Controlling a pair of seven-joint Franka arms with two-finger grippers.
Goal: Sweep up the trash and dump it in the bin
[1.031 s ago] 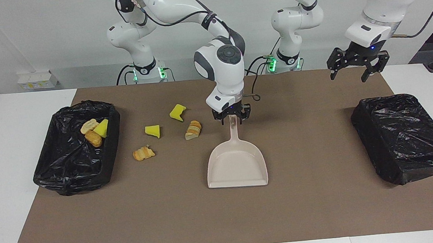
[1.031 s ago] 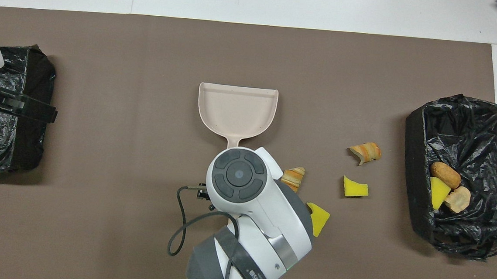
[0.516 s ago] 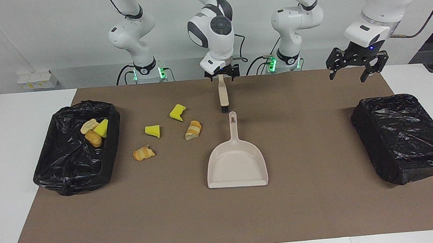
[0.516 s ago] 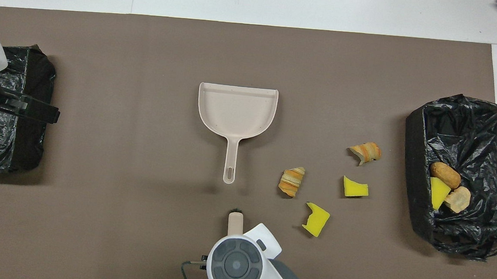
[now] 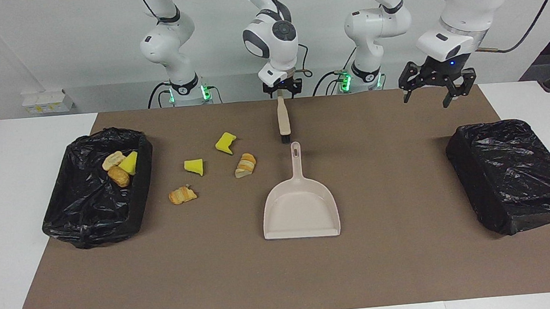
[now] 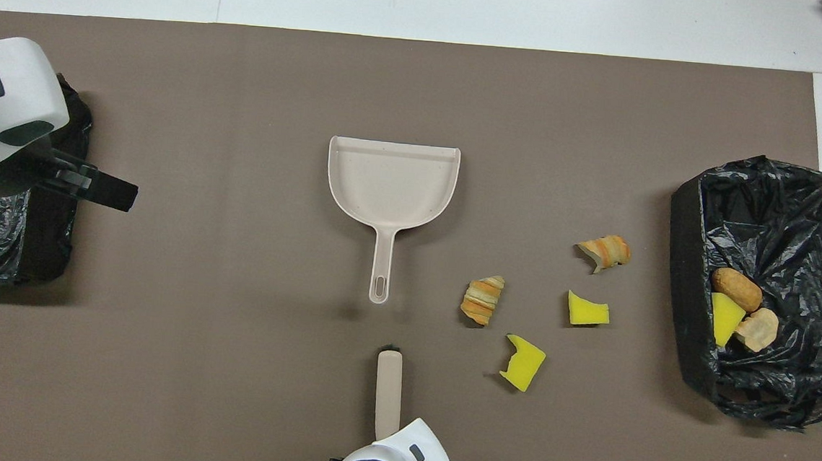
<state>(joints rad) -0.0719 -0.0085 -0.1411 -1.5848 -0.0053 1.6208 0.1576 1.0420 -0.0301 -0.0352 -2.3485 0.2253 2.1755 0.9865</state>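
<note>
Your right end effector, top center of frame, is closing on the brush. Your left end effector, upper right, is hanging open and empty. Four trash scraps are lying left of the dustpan.

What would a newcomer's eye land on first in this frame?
Probably the beige dustpan lying mid-mat, handle toward the robots. Beside it, four scraps lie loose toward the right arm's end, three more already in that end's black-lined bin. The right gripper is at the brush.

Bright, even overhead light, soft short shadows, glare on perhaps slightly blurred bin liners.
</note>
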